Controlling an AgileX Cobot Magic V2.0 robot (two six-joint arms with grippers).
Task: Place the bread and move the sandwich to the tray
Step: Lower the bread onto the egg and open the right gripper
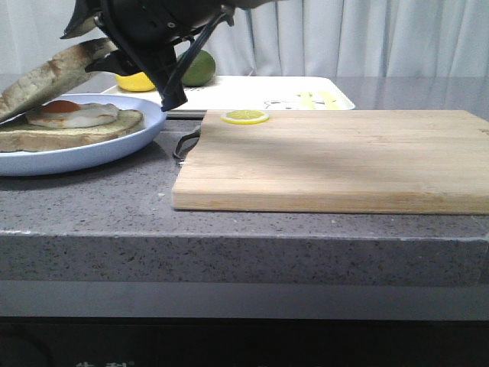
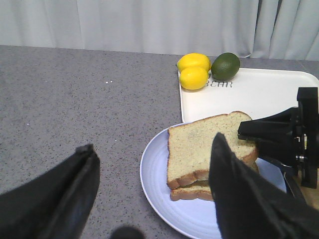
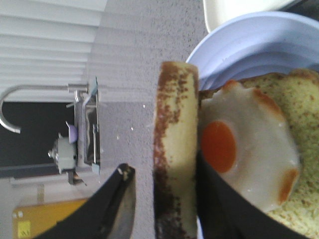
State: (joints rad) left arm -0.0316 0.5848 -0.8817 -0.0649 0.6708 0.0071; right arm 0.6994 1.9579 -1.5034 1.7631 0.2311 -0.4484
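The bread [image 1: 53, 73] slopes over the fried egg [image 1: 72, 113] and the lower slice [image 1: 69, 134] on the pale blue plate [image 1: 92, 157]; its high end is at my right gripper [image 1: 103, 50]. In the right wrist view the bread [image 3: 174, 149] stands edge-on between the fingers of my right gripper [image 3: 162, 167]. It touches one finger and a gap shows at the other, so the gripper is open. My left gripper [image 2: 152, 144] hangs open and empty above the plate's [image 2: 164, 199] near side. The white tray [image 1: 252, 95] lies behind the plate.
Two lemons [image 2: 194, 69] and a lime [image 2: 225, 65] sit at the tray's [image 2: 269, 94] corner. A wooden cutting board [image 1: 336, 160] with a lemon slice [image 1: 245, 116] on it lies right of the plate. White curtains hang behind the grey counter.
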